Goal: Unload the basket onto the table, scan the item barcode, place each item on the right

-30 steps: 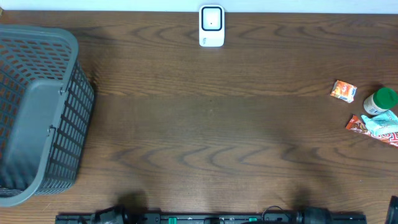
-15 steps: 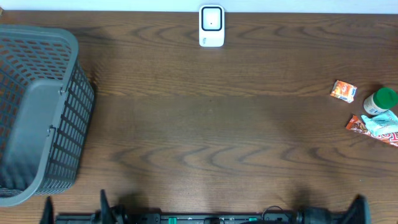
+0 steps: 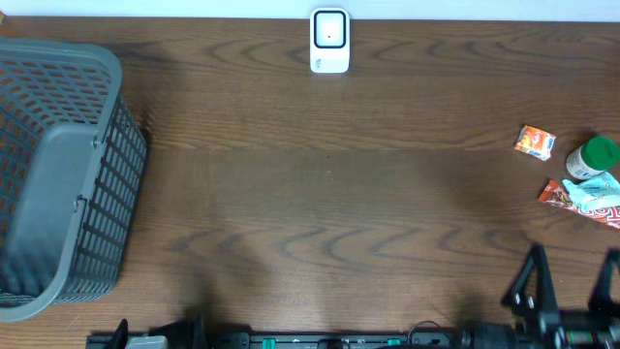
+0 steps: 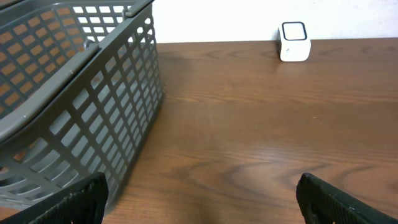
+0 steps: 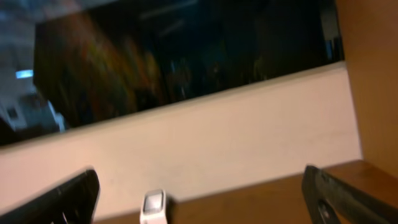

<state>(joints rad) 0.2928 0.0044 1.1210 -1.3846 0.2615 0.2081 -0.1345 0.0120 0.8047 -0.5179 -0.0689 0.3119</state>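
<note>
"How did the pincers stand?"

"The right pincer (image 3: 570,288) hung empty with its jaws wide apart, at the near right edge of the dark wooden desk (image 3: 320,194). The left pincer (image 4: 199,208) gaped as well."

"And the item?"

"The small orange cardboard carton (image 3: 535,142) lay far right, near a green-capped white bottle (image 3: 591,160). It looked light and stiff, probably best gripped across its flat sides. Its barcode was too small to make out."

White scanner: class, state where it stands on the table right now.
In the overhead view the white scanner stands at the far edge of the table, near the middle, with the grey basket off to its left.
</note>
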